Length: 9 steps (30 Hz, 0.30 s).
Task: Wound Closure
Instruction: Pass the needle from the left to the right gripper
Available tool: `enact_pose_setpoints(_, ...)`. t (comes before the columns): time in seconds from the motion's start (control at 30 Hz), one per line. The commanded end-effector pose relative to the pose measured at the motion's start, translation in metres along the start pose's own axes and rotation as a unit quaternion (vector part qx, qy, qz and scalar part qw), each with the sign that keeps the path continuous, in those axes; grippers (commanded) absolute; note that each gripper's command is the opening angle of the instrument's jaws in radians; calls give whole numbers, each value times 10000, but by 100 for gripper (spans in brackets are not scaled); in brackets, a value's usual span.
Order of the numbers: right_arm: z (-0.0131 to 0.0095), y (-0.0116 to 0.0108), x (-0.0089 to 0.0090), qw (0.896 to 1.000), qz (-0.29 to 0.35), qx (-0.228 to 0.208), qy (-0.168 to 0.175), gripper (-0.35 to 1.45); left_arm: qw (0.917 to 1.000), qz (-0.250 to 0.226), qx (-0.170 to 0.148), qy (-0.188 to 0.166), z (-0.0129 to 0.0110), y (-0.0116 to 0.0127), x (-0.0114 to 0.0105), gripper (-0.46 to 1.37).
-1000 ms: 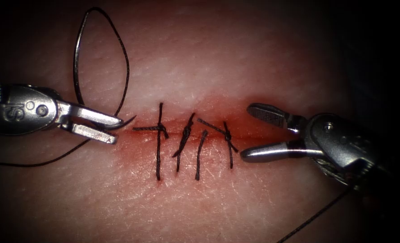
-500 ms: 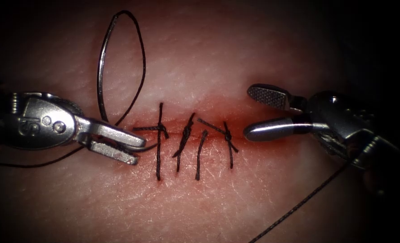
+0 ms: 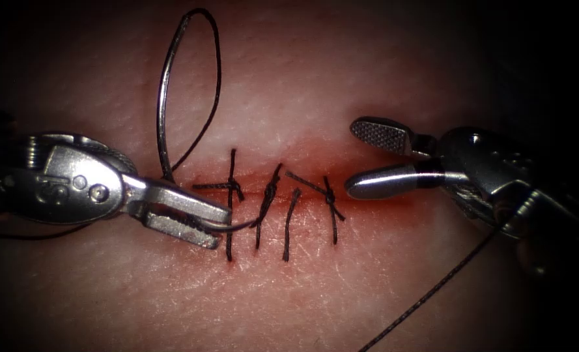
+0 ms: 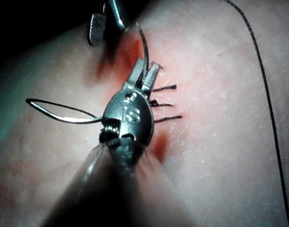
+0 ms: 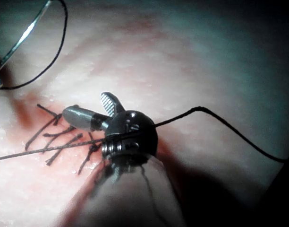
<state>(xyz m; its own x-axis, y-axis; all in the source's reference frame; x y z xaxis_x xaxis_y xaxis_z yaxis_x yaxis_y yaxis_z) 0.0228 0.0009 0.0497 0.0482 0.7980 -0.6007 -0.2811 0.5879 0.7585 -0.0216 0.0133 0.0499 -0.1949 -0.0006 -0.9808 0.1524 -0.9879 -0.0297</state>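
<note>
My left tool [image 3: 217,225] is shut on the curved needle [image 3: 162,98] a short way behind its point. The point juts right, past the leftmost stitch to the second one, and is not in the tissue [image 3: 315,78]. The needle's body arcs up over the tissue left of the stitches, and dark thread [image 3: 216,78] hangs from its rear end. My right tool [image 3: 354,156] stands open at the right end of the cut [image 3: 302,184], holding nothing. The left wrist view has the left tool [image 4: 147,71] and the needle [image 4: 55,111]. The right wrist view has the open right tool [image 5: 85,105].
Several dark stitches [image 3: 269,195] with knots cross the cut, with red fluid [image 3: 374,205] along it. A long thread [image 3: 432,293] runs from under the right tool toward the lower edge, seen too as thread [image 5: 220,123] beside the right tool.
My left tool has carried the needle rightward, bringing its point past the leftmost stitch to the second one. The right tool has lifted a little and drifted left, still open.
</note>
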Motion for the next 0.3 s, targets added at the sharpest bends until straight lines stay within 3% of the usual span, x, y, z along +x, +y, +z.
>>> enact_pose_setpoints(0.03, 0, 0, 0, 10000, 0, 12, 0, 79, 10000, -8, -16, -3, 1, 1, 0, -35)
enact_pose_setpoints(0.3, 0, 0, 0, 10000, 0, 12, 0, 79, 10000, -11, -9, -9, 0, 0, 0, -35)
